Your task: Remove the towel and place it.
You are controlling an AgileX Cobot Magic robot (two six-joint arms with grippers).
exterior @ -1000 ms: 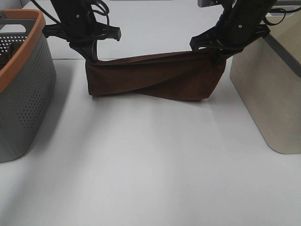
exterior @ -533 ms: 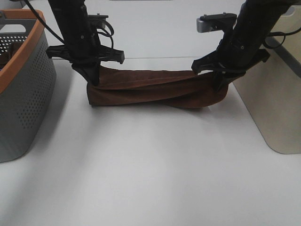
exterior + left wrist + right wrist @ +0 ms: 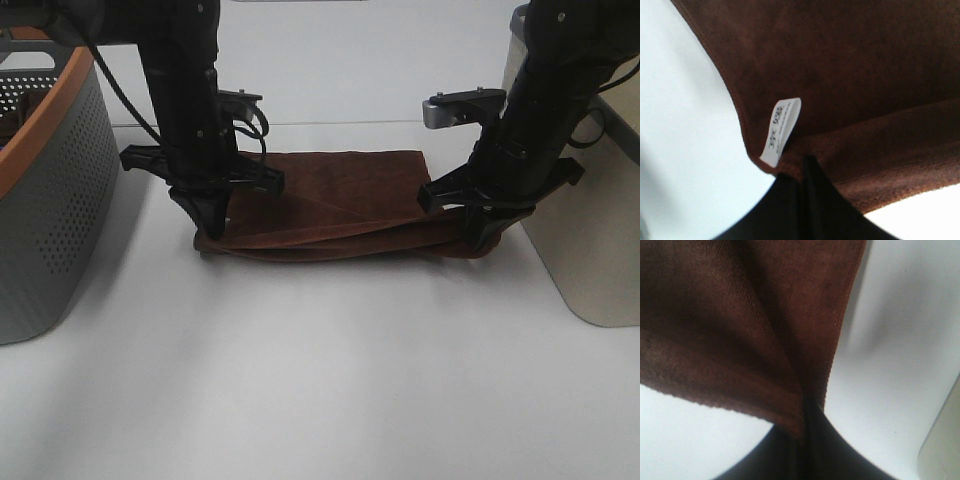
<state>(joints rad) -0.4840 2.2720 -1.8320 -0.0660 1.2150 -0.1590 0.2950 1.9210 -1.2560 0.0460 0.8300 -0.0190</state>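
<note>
White counter (image 3: 330,370) fills the high view, where the brown towel (image 3: 340,205) lies mostly flat between a grey basket (image 3: 50,200) on the left and a beige bin (image 3: 590,240) on the right, its two near corners pinched by the left fingers (image 3: 212,225) and right fingers (image 3: 478,240). From the left wrist, closed fingers (image 3: 802,175) grip the hem beside a white label (image 3: 781,131). From the right wrist, closed fingers (image 3: 805,420) clamp a folded corner.

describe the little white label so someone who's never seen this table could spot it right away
On the white table, between the grey perforated basket with an orange rim and the beige bin, lies a dark brown soft cloth towel. The left hand pinches one corner; beside that pinch sits the small white printed label, the only pale spot on the cloth.
</note>
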